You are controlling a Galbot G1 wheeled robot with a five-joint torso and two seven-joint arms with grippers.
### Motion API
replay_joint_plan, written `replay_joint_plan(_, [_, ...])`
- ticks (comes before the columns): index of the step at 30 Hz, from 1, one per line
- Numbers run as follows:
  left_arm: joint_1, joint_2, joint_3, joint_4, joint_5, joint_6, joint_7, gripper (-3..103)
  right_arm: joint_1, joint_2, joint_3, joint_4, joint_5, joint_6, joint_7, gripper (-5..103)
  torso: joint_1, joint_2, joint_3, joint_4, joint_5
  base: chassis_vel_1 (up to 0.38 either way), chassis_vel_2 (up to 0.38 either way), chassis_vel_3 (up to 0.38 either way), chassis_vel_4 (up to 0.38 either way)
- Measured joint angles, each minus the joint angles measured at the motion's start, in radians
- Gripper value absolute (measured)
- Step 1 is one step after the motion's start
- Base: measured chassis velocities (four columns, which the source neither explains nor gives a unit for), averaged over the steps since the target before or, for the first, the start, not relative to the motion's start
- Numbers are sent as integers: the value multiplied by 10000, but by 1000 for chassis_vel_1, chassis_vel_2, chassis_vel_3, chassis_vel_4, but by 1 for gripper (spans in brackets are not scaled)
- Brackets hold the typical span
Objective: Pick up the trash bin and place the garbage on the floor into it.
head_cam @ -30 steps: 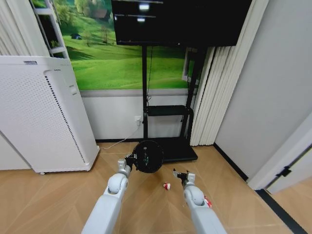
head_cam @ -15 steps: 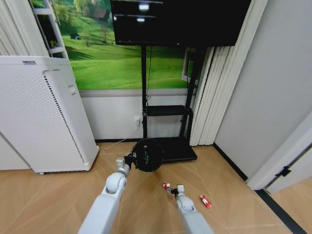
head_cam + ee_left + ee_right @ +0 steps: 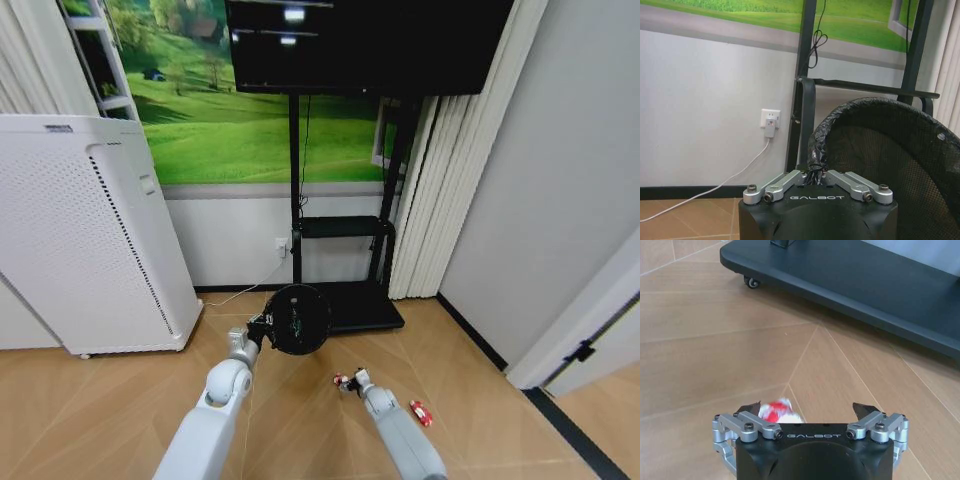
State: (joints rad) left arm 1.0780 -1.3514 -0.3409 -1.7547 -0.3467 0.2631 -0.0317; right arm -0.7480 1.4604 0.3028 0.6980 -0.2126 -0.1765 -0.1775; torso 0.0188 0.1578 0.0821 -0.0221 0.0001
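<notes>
We are clamping the trash bin (image 3: 301, 319) rim in our left gripper (image 3: 813, 176). Our right gripper (image 3: 805, 412), wide open and empty, is straddling 1 red-and-white scrap (image 3: 779, 410) off-centre, risking a miss.

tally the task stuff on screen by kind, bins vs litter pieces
trash bin: 1, black, held at its rim by the left pincer — trash bin
red-and-white litter piece: 2 — one at the open right pincer — litter piece, another on the floor — second piece
total: 3
</notes>
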Motion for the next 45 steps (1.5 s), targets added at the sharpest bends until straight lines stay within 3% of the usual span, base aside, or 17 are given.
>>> replay_joint_plan(14, [48,51,-177,-72,-53,-7,20,3,637,179,39,-1080,-102,-674,-2,100,0,0,0,-3,-2,0,0,0,0])
replay_joint_plan(34, [8,26,-126,-59,-26,-12,2,3,856,798,372,-2196,-21,-197,659,103,0,0,0,-2,-2,0,0,0,0])
replay_joint_plan(37, [59,17,-145,-72,-22,-12,0,3,890,823,415,-2388,-100,-133,753,90,-1,0,0,-2,-2,0,0,0,0])
replay_joint_plan(40, [65,10,-152,-72,-19,-12,-5,3,893,825,421,-2425,-114,-107,774,85,-1,0,-1,-2,-2,0,0,0,0])
replay_joint_plan(42, [73,11,-160,-106,-22,-12,-13,3,906,861,457,-2542,-137,-44,894,74,0,0,0,-3,-2,0,0,0,0])
replay_joint_plan(45, [72,27,-163,-121,-29,-12,-13,3,915,885,474,-2578,-139,-22,938,68,0,0,0,-3,-1,0,0,0,0])
